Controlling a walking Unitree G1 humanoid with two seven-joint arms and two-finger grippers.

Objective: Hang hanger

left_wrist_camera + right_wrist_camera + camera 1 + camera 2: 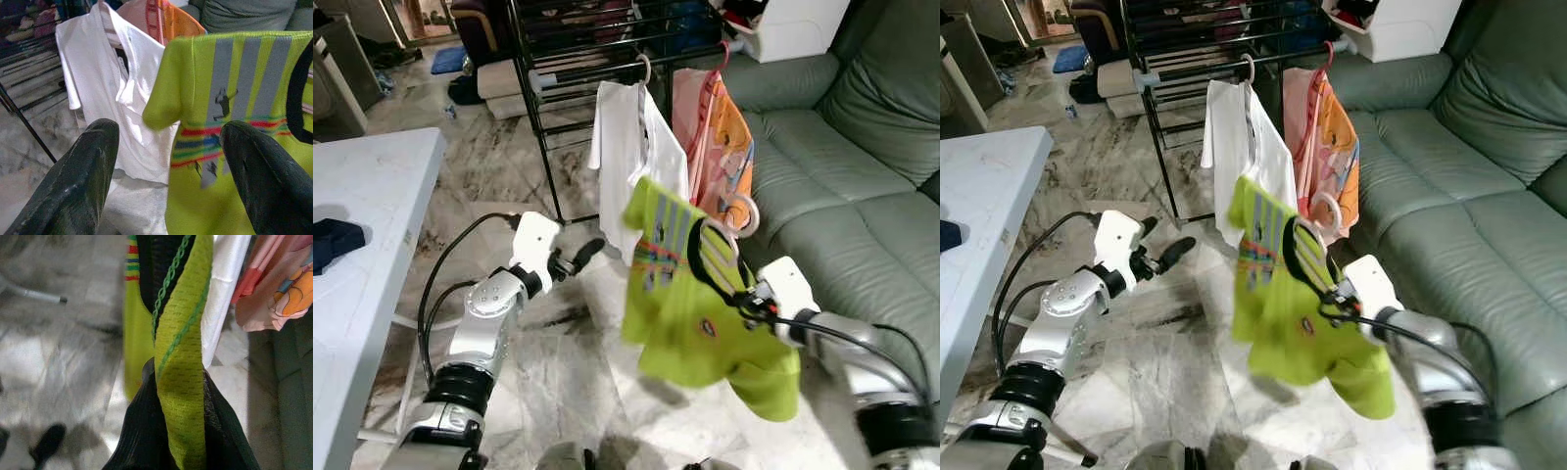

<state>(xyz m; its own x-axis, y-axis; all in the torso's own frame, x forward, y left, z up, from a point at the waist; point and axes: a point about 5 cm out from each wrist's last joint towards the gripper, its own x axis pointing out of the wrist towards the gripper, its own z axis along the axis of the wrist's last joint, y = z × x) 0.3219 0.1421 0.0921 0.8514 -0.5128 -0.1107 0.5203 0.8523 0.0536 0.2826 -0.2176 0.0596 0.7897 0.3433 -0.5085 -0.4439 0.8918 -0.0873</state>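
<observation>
arms: silver, white wrists | cables: black | left pincer [590, 252]: black fingers

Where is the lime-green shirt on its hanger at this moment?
The lime-green shirt hangs in mid-air from the right hand, which is shut on its shoulder, just in front of the white shirt on the black rack, beside the green sofa.

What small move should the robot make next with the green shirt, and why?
Probably raise the right gripper up and forward toward the black rack. It is shut on the green shirt at the collar, and the hanger hook hangs free, well below the rail where the white shirt hangs. The left gripper is open, apart.
</observation>
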